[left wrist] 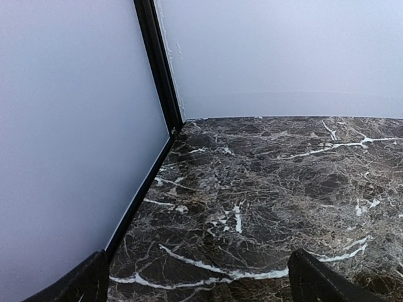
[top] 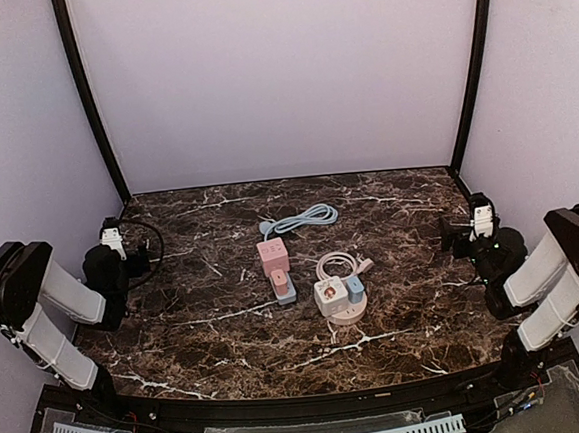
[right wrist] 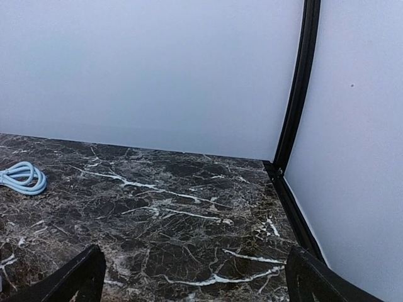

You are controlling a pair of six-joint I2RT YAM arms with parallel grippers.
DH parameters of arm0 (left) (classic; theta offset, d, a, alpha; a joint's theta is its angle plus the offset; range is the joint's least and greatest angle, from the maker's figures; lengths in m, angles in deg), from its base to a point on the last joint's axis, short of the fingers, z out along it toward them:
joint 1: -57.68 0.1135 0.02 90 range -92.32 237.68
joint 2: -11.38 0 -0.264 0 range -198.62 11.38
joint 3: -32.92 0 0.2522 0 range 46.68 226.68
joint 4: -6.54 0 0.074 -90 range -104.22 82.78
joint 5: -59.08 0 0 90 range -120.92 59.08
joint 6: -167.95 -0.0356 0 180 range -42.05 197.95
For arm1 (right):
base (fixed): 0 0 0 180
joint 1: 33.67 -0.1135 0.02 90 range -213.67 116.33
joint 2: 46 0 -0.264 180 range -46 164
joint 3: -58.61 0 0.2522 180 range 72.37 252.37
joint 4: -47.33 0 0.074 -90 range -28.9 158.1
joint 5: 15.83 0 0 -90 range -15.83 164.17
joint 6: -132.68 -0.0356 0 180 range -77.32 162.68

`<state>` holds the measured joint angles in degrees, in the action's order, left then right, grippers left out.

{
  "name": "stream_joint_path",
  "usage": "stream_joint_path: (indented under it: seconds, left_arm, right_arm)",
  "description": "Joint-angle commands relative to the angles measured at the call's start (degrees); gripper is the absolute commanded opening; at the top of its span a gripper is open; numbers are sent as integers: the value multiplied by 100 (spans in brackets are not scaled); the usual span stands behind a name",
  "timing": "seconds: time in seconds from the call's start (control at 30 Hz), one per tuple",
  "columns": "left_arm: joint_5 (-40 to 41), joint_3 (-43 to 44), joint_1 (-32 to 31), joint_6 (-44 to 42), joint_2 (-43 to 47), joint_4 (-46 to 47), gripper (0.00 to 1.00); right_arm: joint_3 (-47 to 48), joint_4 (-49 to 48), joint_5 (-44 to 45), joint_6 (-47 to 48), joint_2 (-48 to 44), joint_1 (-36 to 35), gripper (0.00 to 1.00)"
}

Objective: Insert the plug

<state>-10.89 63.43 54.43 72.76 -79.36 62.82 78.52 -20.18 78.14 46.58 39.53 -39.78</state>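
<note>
A pink cube socket (top: 272, 252) sits mid-table with a light blue coiled cable (top: 301, 219) behind it; the cable's end also shows in the right wrist view (right wrist: 22, 177). A pink plug on a grey-blue block (top: 282, 284) lies just in front of the cube. To the right, a round white and pink socket base (top: 340, 299) carries a blue plug (top: 355, 288), with a pale coiled cord (top: 339, 265) behind. My left gripper (top: 112, 237) (left wrist: 198, 286) is open and empty at the far left. My right gripper (top: 482, 217) (right wrist: 195, 283) is open and empty at the far right.
The dark marble table (top: 218, 332) is enclosed by pale walls with black corner posts (top: 90, 102) (top: 470, 62). A black cable loops beside the left gripper (top: 151, 242). The left wall edge (left wrist: 141, 189) and right wall edge (right wrist: 293, 207) run close to each gripper.
</note>
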Motion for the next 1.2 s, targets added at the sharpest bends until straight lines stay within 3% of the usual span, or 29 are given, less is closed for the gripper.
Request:
stream_joint_path:
  seconds: [0.0,0.3,1.17]
  left_arm:
    - [-228,-26,35,-36,19,-58,99]
    - [-212,83,35,-39,26,-290,100]
    - [-208,82,35,-27,30,-307,99]
  right_arm:
    - [143,-486,-279,-212,302,144,99]
    - [639,523,-40,-390,291,268,99]
    - [642,516,-26,-390,297,262,99]
